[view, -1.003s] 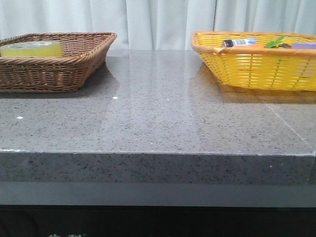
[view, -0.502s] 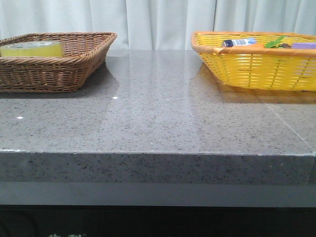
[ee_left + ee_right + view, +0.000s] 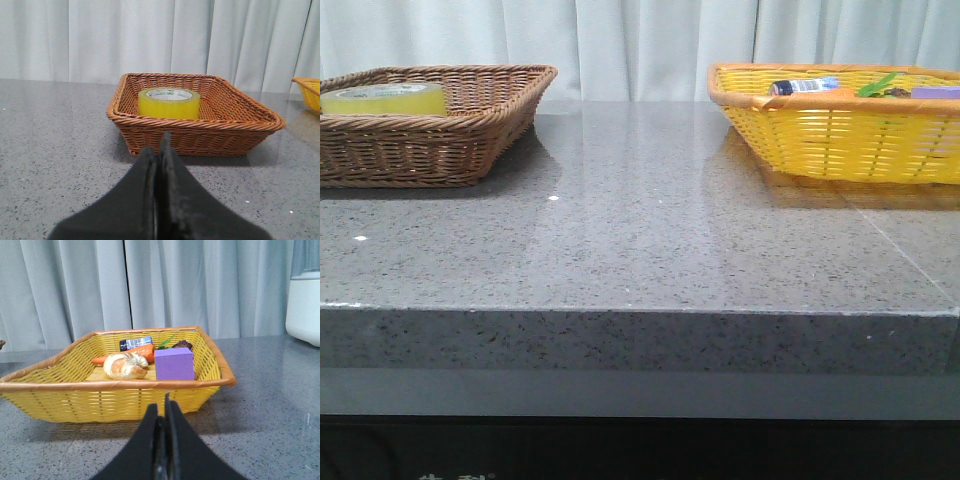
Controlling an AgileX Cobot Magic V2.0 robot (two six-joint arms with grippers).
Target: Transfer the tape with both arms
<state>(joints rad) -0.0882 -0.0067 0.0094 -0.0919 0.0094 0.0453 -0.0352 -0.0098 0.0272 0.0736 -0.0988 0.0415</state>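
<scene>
The yellow-green tape roll [image 3: 385, 98] lies flat in the brown wicker basket [image 3: 470, 130] at the far left of the grey table; it also shows in the left wrist view [image 3: 169, 103], with printed lettering on its pale rim. My left gripper [image 3: 160, 145] is shut and empty, short of the brown basket [image 3: 200, 135]. My right gripper [image 3: 161, 407] is shut and empty, short of the yellow basket [image 3: 125, 395]. Neither arm shows in the front view.
The yellow basket [image 3: 840, 135] at the far right holds a purple block [image 3: 173, 364], an orange carrot [image 3: 127, 353], a croissant [image 3: 125, 367] and a small dark bottle [image 3: 136, 343]. A white appliance [image 3: 303, 302] stands beyond. Curtains hang behind the table.
</scene>
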